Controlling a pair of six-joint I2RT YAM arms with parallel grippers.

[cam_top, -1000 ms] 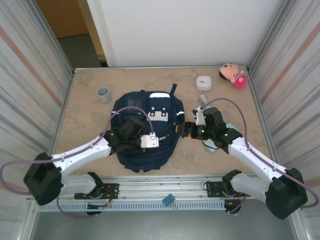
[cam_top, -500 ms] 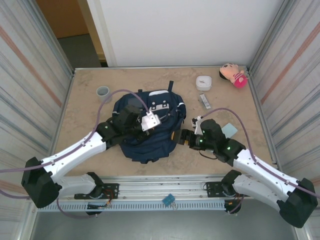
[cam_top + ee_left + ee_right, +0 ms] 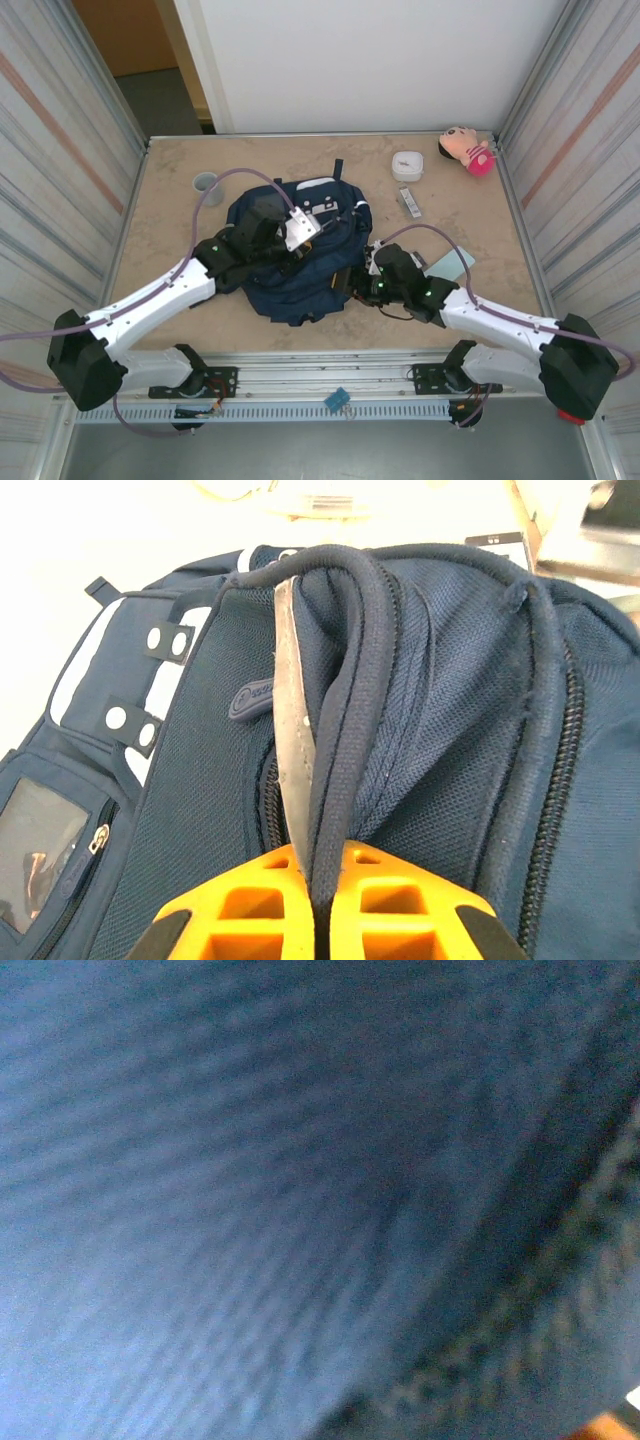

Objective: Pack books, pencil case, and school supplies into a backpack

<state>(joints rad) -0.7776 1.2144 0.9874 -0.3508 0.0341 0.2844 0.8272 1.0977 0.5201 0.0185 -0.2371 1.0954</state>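
The grey cup (image 3: 206,183) stands at upper left. The navy backpack (image 3: 290,275) lies crumpled at frame centre. The left gripper (image 3: 318,880) is clamped on a raised fold of the backpack's padded rim. The right gripper (image 3: 346,283) presses against its lower right side, and its jaws are about half open and closing. The teal pencil case (image 3: 453,268) lies at centre right.

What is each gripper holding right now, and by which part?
Left gripper is shut on the backpack, pinching a raised fold of its padded rim. Right gripper is against the backpack's side; a grip cannot be told.
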